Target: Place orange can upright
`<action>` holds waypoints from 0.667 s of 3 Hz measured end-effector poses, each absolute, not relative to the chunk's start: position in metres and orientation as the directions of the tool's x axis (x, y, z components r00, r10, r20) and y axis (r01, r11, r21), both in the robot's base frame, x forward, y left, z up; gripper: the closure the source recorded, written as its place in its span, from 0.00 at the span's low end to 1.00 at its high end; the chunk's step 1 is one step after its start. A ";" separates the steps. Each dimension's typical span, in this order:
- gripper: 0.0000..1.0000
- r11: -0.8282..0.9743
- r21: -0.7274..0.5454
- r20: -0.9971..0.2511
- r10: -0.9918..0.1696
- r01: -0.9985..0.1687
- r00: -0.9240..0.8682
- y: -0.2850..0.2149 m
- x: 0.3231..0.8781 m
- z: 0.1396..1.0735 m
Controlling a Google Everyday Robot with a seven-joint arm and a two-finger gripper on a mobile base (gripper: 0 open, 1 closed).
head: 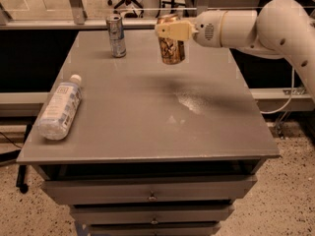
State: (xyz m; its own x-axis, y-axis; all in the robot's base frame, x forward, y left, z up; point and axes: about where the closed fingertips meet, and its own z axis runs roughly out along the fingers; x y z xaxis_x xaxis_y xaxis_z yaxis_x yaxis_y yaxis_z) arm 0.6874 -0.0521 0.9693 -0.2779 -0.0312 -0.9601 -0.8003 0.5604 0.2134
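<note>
My end effector [173, 30] reaches in from the right over the back of the tabletop [147, 127], clamped around the top of the orange can [172, 51]. The can hangs directly beneath my grip, long axis close to vertical, its bottom end facing the surface and apparently clear of it. I judge a straight descent will stand it upright, beside the slim silver can [116, 36].

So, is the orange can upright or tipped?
Upright: the orange can hangs vertical, top up, in the gripper above the table, not set down.
</note>
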 end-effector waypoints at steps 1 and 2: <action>1.00 0.560 0.212 -0.960 -0.032 -0.801 -0.277 -0.052 0.687 0.969; 1.00 0.525 0.218 -0.972 0.043 -0.823 -0.231 -0.050 0.687 0.973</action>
